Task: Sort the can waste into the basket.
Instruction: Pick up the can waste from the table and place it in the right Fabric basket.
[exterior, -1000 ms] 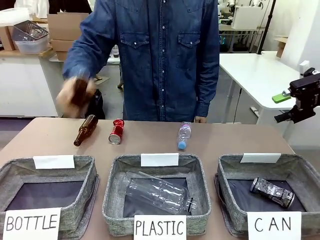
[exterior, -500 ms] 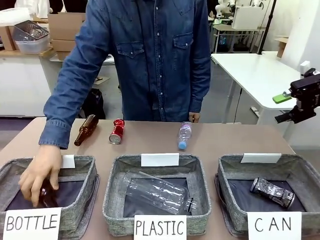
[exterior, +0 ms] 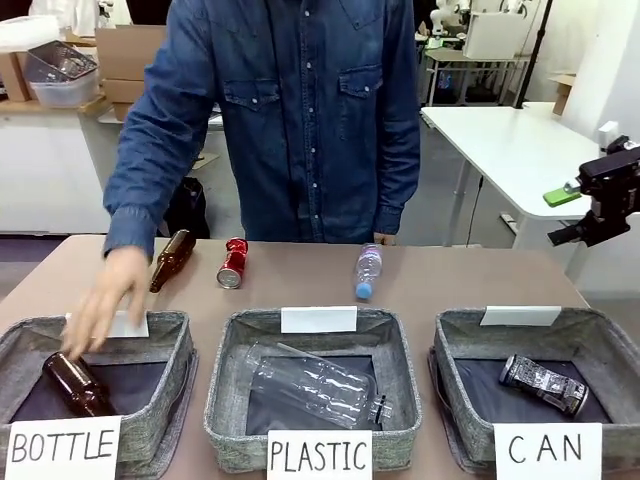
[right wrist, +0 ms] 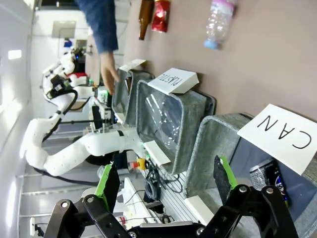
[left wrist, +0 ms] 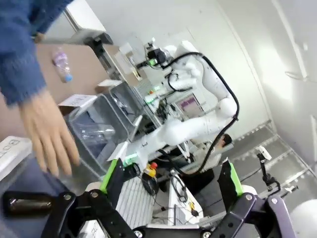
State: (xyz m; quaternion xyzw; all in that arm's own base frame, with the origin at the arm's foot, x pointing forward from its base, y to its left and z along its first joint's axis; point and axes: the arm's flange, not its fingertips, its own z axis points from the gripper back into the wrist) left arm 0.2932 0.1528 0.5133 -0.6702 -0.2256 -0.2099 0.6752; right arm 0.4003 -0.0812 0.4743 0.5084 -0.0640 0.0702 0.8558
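Note:
A red can (exterior: 233, 263) lies on its side at the far side of the table, between a brown bottle and a small plastic bottle; it is also at the top of the right wrist view (right wrist: 161, 16). A dark can with white print (exterior: 544, 384) lies inside the grey CAN basket (exterior: 600, 345) at the right front. My right gripper (exterior: 560, 216) hangs open above and behind that basket, off the table's right edge. In its own view the right gripper (right wrist: 165, 182) is open over the basket (right wrist: 208, 144) and the dark can (right wrist: 270, 181). My left gripper (left wrist: 171, 178) is open and holds nothing.
The person's hand (exterior: 105, 300) hovers over the BOTTLE basket (exterior: 170, 350), which holds a brown bottle (exterior: 75, 383). Another brown bottle (exterior: 172, 260) and a small plastic bottle (exterior: 368, 270) lie on the table. The PLASTIC basket (exterior: 400, 370) holds a clear bottle (exterior: 315, 385).
The person lowered a brown bottle into the BOTTLE basket, let go of it, and is now lifting the hand away. Only my left gripper has moved, slightly.

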